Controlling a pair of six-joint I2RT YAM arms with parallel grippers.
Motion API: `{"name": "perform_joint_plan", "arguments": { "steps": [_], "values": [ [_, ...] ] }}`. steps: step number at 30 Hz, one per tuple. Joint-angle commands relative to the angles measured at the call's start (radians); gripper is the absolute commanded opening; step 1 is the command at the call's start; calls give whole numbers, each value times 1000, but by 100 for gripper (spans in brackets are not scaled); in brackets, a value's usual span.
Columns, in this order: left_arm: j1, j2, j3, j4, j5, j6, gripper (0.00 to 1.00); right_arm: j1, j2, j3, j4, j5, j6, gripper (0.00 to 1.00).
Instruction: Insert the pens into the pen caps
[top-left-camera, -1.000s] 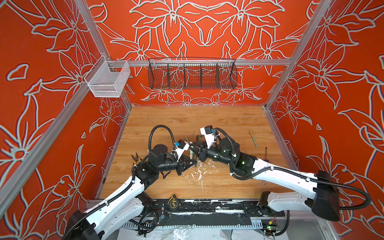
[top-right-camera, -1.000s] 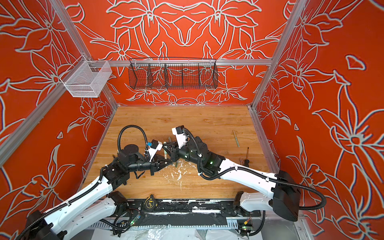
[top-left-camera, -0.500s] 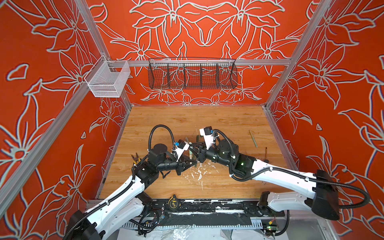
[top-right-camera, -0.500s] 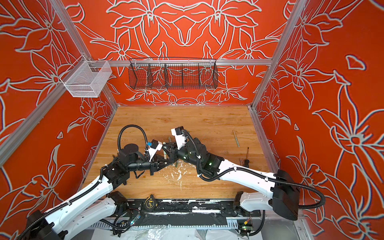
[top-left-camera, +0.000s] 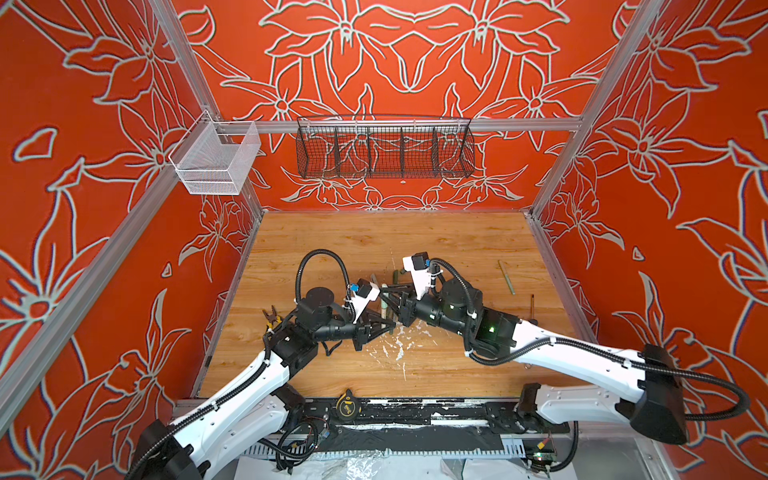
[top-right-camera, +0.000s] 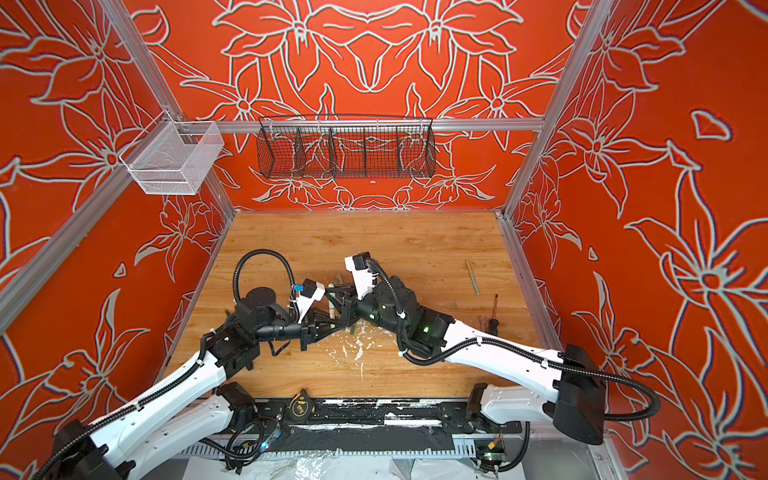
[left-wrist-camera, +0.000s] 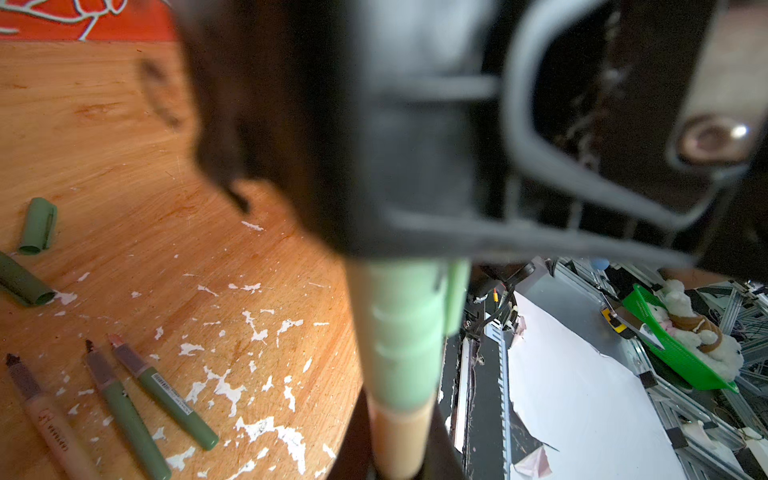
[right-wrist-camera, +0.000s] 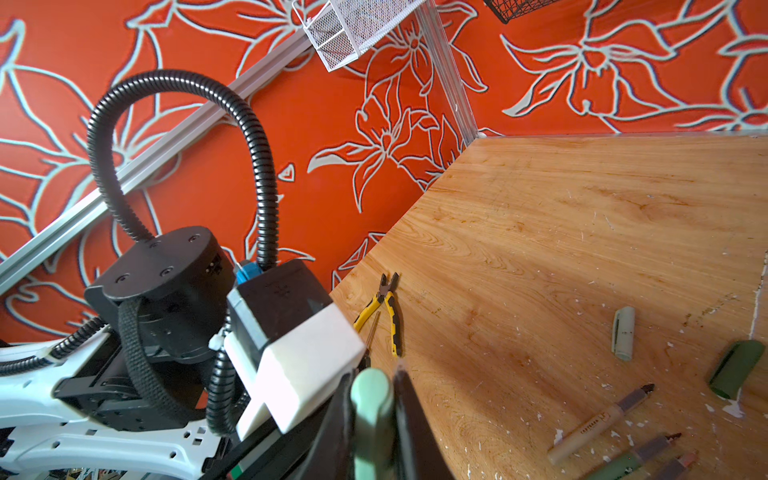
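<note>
My left gripper (left-wrist-camera: 399, 461) is shut on a pen with a tan barrel (left-wrist-camera: 398, 436). A pale green pen cap (left-wrist-camera: 405, 332) sits over that pen's far end, and my right gripper (right-wrist-camera: 376, 376) is shut on this cap (right-wrist-camera: 370, 428). In both top views the two grippers meet tip to tip at mid-table (top-left-camera: 392, 323) (top-right-camera: 338, 321). Three loose pens lie on the wood: one tan (left-wrist-camera: 45, 415) and two green (left-wrist-camera: 124, 407) (left-wrist-camera: 166, 399). Near them lie a pale green cap (left-wrist-camera: 38, 224) and a dark green cap (left-wrist-camera: 23, 284). Another pen (top-left-camera: 507, 276) lies far right.
Yellow-handled pliers (right-wrist-camera: 386, 311) lie near the left wall. A screwdriver (top-left-camera: 532, 305) lies by the right wall. White paint flecks (top-left-camera: 399, 345) mark the wood below the grippers. A tape measure (top-left-camera: 345, 405) sits on the front rail. Wire baskets (top-left-camera: 384, 151) (top-left-camera: 216, 162) hang on the walls.
</note>
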Motion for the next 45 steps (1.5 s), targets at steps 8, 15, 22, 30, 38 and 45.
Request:
{"name": "perform_joint_plan", "arguments": {
  "steps": [8,15,22,30,38,45],
  "values": [
    [6,-54,93,310,98,1,0,49,36,-78,-111,-343,-35,0],
    [6,-75,115,317,206,-26,0,-10,-24,-96,-237,-538,-129,0],
    [7,-76,145,379,356,-102,0,-48,-90,-103,-338,-751,-242,0],
    [6,-72,150,357,285,-76,0,-60,-37,-95,-314,-608,-153,0],
    [4,-121,118,291,-83,14,0,-36,33,-36,-476,-273,37,0],
    [4,-136,119,295,-94,37,0,-20,23,-73,-451,-197,56,0]
  ]
}}
